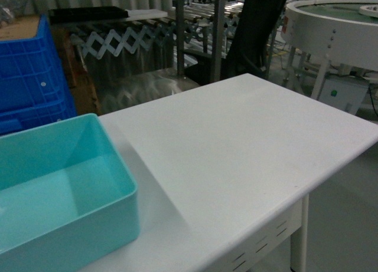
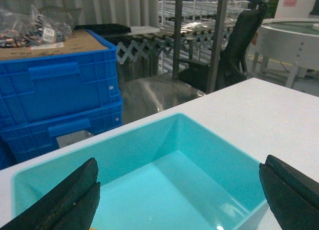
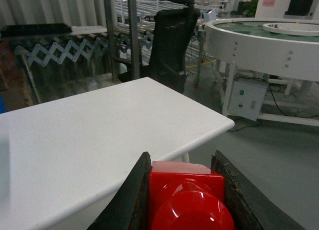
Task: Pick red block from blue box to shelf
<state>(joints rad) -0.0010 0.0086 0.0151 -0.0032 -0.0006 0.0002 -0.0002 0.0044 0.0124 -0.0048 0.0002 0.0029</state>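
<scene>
Right wrist view: right gripper (image 3: 185, 190) is clamping the small red plastic one-stud block (image 3: 187, 200), hanging past the white table (image 3: 89, 135) edge. Left gripper (image 2: 179, 190) is gaping above the turquoise plastic box (image 2: 209, 140). Steel shelf posts (image 3: 133, 35) are standing ahead beyond the table, so the right arm likely carries forward.

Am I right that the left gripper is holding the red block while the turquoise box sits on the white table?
Not quite: the right gripper holds the red block, as the right wrist view shows. The left gripper is open above the blue box on the white table.
</scene>
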